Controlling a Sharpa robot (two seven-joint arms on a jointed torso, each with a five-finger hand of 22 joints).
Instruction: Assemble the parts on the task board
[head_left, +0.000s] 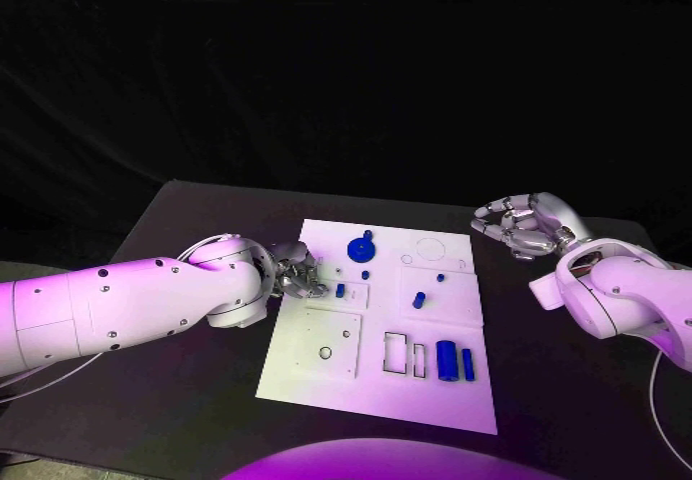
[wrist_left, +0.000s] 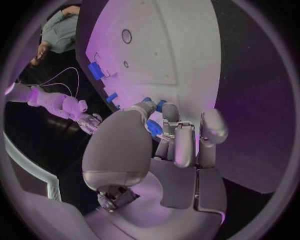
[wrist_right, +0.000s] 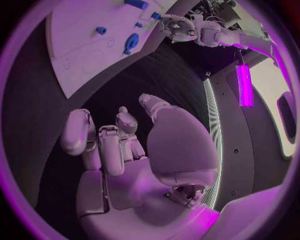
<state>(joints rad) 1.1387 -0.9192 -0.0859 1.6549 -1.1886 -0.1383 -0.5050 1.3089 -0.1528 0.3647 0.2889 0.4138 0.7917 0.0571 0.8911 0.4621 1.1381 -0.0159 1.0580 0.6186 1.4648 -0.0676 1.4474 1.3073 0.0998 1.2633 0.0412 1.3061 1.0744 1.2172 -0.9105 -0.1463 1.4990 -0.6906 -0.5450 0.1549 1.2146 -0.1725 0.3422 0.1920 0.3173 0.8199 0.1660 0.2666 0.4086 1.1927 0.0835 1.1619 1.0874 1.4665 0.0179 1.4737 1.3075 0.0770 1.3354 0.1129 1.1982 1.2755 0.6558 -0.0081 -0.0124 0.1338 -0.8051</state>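
The task board (head_left: 378, 385), a flat white rectangular plate with shallow cut-out recesses, lies in the middle of the matte black desk (head_left: 562, 400), which shows bare dark surface on every side of it. The left arm (head_left: 116, 305), smooth white casing dotted with small screws, reaches in to the board's left edge. The right arm (head_left: 627, 295) stands off the board's right side, over open desk.

The right hand (head_left: 526, 228), silver and segmented, hangs near the board's far right corner, apart from it; its fingers are curled loosely with gaps between them and hold nothing, as the right wrist view also shows (wrist_right: 134, 150). The left hand (head_left: 299, 272) is at the board's left edge, and in the left wrist view (wrist_left: 169, 145) its fingertips (wrist_left: 157, 107) are apart and hold nothing.

On the board, two blue cylinders (head_left: 454, 362) lie side by side near the near right edge, just beside two narrow rectangular slots (head_left: 404, 357). A round blue disc-like part (head_left: 361, 247) sits toward the far side. A short blue peg (head_left: 418, 298) stands in the middle, and another small blue piece (head_left: 340, 291) lies close to the left hand's fingers
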